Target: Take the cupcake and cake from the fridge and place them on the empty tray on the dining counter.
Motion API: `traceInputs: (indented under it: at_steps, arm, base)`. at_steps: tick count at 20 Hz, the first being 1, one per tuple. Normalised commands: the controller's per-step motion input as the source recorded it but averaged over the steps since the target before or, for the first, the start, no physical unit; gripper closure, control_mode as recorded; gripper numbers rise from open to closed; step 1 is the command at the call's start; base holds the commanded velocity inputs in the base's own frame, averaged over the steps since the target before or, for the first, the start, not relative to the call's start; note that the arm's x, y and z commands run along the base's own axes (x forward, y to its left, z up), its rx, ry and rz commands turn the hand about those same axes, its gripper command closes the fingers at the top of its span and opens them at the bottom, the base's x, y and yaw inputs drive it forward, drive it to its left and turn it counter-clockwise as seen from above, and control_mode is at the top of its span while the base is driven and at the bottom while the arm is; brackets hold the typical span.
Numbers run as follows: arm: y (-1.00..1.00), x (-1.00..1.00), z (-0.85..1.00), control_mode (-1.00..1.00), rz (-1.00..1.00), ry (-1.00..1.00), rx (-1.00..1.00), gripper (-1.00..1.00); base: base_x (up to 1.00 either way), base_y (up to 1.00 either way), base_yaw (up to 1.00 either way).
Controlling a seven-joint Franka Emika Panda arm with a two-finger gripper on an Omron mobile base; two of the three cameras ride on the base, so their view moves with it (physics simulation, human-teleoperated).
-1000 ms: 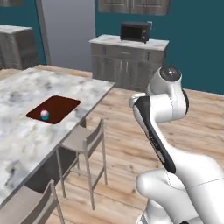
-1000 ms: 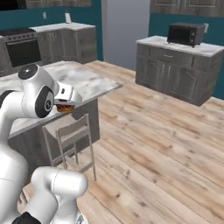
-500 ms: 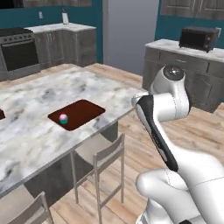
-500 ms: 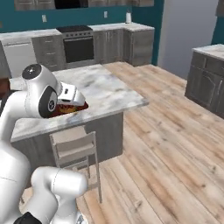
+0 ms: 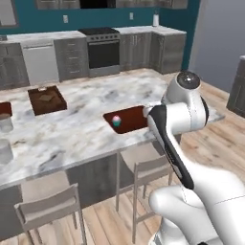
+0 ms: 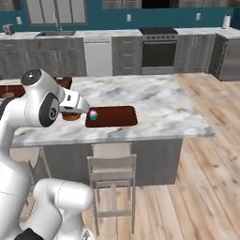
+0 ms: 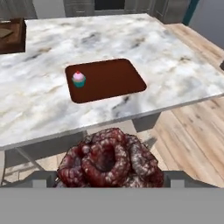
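My gripper is shut on the cake, a dark brown round with reddish bits, and holds it just off the near edge of the dining counter. In the right base view the cake hangs left of the tray. The flat reddish-brown tray lies on the marble top beyond the cake. The pink-frosted cupcake stands upright at its left end, and shows again as the cupcake and the cupcake. A plain tall grey panel stands at the far right.
A deeper brown box-like tray sits further left on the counter, with a glass near the left edge. Stools stand under the counter's near side. A stove and grey cabinets line the back wall. Open wood floor lies to the right.
The whole scene has swung sideways as the base moved. The counter and tray now sit more squarely ahead and nearer. The cake stays in my gripper.
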Motion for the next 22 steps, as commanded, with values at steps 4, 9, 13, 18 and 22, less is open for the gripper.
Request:
traceInputs:
  at_steps: [4, 9, 13, 18, 22]
  arm:
    - [0.0, 0.0, 0.0, 1.0, 0.0, 0.0, 0.0, 1.0]
    - [0.0, 0.0, 0.0, 1.0, 0.0, 0.0, 0.0, 1.0]
    - [0.0, 0.0, 0.0, 1.0, 0.0, 0.0, 0.0, 1.0]
    - [0.0, 0.31, -0.19, -1.0, 0.14, 0.06, 0.03, 1.0]
    - [-0.19, 0.88, -0.71, -1.0, 0.34, 0.12, 0.04, 1.0]
  base:
    - [0.86, -0.65, 0.45]
    - [0.69, -0.9, 0.33]
    - [0.78, -0.52, 0.33]
    - [0.49, -0.05, 0.2]
    - [0.0, 0.0, 0.0]
